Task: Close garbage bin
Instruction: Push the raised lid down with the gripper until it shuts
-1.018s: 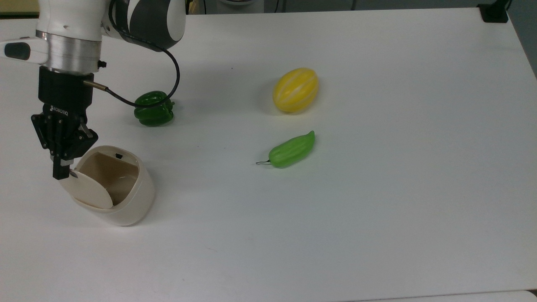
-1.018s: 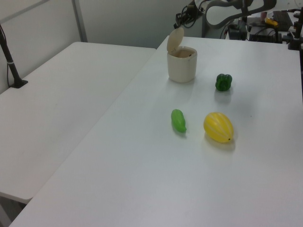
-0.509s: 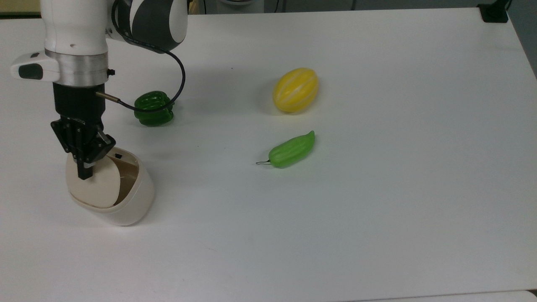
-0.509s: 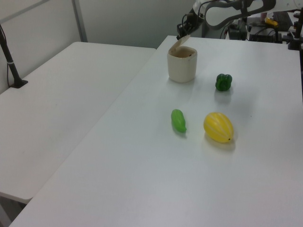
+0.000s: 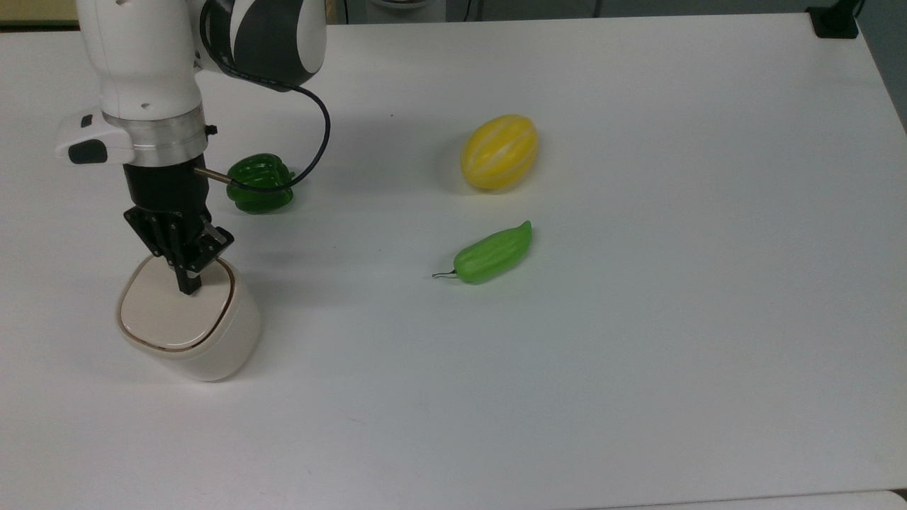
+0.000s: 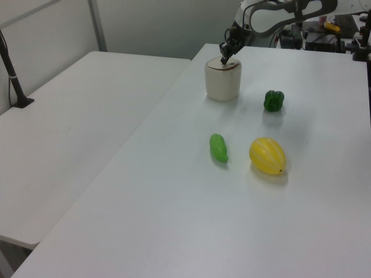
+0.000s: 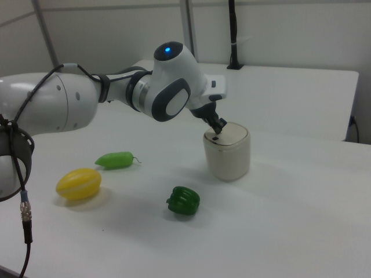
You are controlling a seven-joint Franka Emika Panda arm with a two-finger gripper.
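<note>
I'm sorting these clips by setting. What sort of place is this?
Most likely a robotics lab: a robot arm works at a plain white table laid with plastic toy vegetables and a small garbage bin, with more white tables and equipment behind.

Three fixed cams, one white tabletop [image 5: 638,354].
Top view: high, angled down, close. Left & right views: farther, lower, from opposite ends. All share the cream plastic lidded bin [image 5: 205,347] [image 6: 222,87] [image 7: 232,159].

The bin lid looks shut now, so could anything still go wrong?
The gripper presses on the garbage bin lid near one edge, so pushing harder might tip or slide the bin. Lifting away, the lid might pop up again. The arm's cable hangs well clear of the green pepper and shouldn't nudge it.
</note>
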